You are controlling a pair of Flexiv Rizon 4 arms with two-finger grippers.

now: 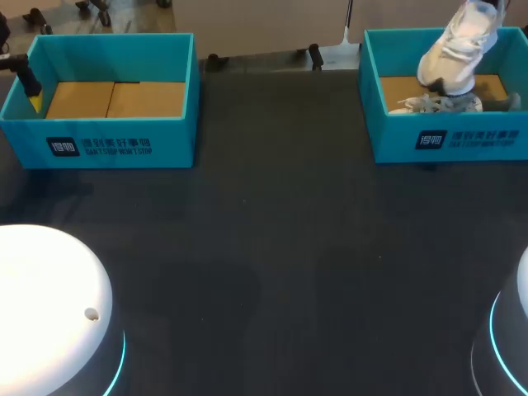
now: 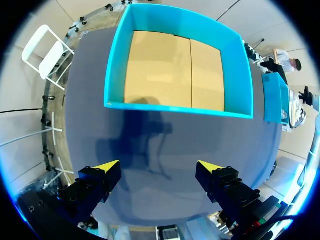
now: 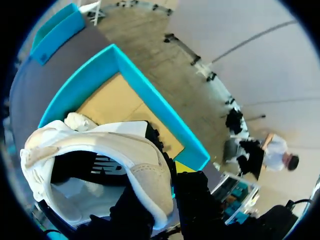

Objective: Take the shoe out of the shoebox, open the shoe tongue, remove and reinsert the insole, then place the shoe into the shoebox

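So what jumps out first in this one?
A white shoe hangs tilted above the right teal shoebox, its collar pinched by the right gripper. A grey shoe lies in that box. The left shoebox shows only its cardboard floor, with the left gripper open just outside it.

Bases point(image 1: 49, 305): white domes, cyan light rings. Left gripper point(image 2: 160, 167): black blocky fingers point(image 2: 92, 187), screw holes, yellow wedge tips. Right gripper point(image 3: 162, 187): black, yellow tip
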